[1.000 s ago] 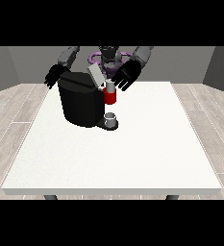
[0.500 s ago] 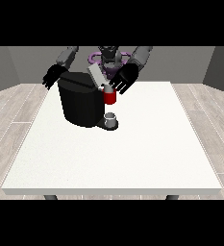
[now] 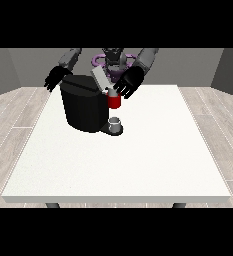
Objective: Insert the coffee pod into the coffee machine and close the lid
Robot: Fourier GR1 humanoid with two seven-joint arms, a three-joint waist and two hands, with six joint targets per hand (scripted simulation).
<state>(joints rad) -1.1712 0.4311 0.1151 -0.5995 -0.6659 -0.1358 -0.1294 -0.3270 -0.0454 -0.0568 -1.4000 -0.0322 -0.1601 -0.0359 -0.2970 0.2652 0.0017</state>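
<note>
Glossily, squat black coffee machine (image 3: 84, 107) carries a tilted flat grey lid (image 3: 100, 79).

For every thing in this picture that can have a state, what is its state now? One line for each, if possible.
Coffee machine: upright on the white table.
Lid: raised, tilted, not closed.
Red part: at the machine's front, above the cup.
Cup: upright on the machine's base.
Hand at the view's right: open, beside the lid.
Hand at the view's left: open, behind the machine.
</note>
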